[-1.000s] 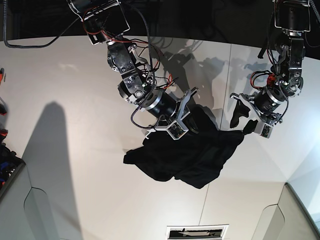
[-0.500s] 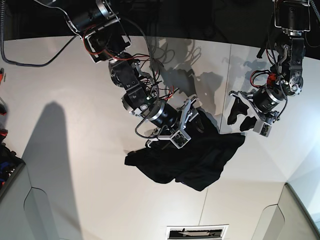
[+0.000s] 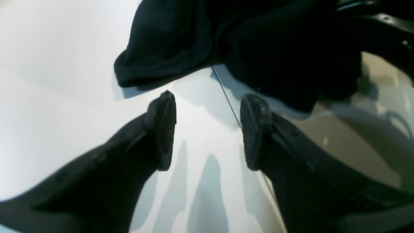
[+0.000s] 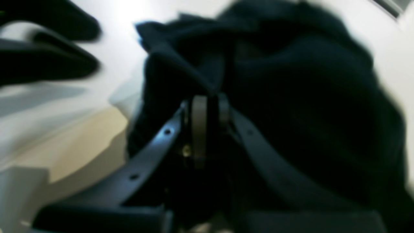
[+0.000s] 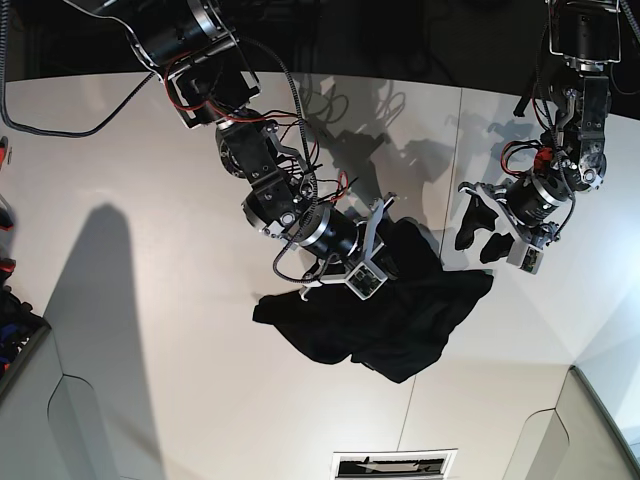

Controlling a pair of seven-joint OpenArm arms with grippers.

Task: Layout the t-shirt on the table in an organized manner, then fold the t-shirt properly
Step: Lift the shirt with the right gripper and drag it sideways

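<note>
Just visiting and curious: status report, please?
Right gripper shut on t-shirt. Left gripper open, empty, just short of it. T-shirt bunched on table. Nothing in the way.

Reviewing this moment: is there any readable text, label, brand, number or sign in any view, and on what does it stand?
None can be read.
The t-shirt: plain black where it shows; no print or label in view.
The table: bare white, only a thin seam line.
Right wrist view: too blurred to read anything.
Left pincer and right pincer: no markings legible.
</note>
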